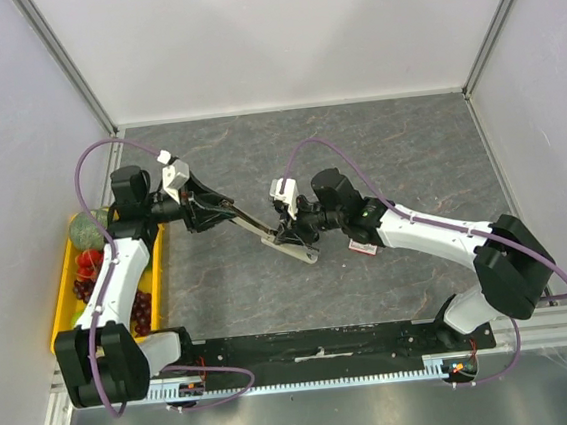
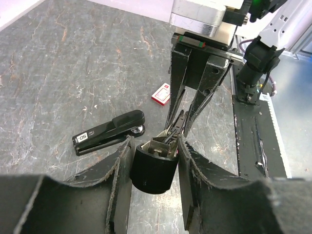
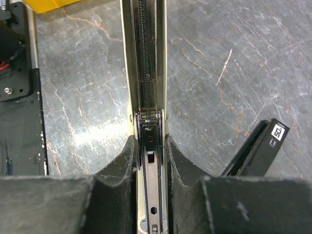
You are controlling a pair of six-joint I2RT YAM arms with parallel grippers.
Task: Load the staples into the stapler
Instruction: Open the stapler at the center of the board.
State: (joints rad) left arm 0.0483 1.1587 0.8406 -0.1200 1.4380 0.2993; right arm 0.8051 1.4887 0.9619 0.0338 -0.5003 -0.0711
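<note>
Stapler (image 1: 254, 223) held open between the arms: left gripper (image 2: 155, 144) clamps its black front end, right gripper (image 3: 149, 141) pinches the magazine rail (channel facing up). The staples box (image 1: 364, 249) lies at the right gripper's 4 o'clock overhead; best to hold left firm and free right for a strip.

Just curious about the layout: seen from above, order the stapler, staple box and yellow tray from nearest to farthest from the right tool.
1. Stapler, held in the right tool.
2. Staple box, just to its right.
3. Yellow tray, far left.
</note>
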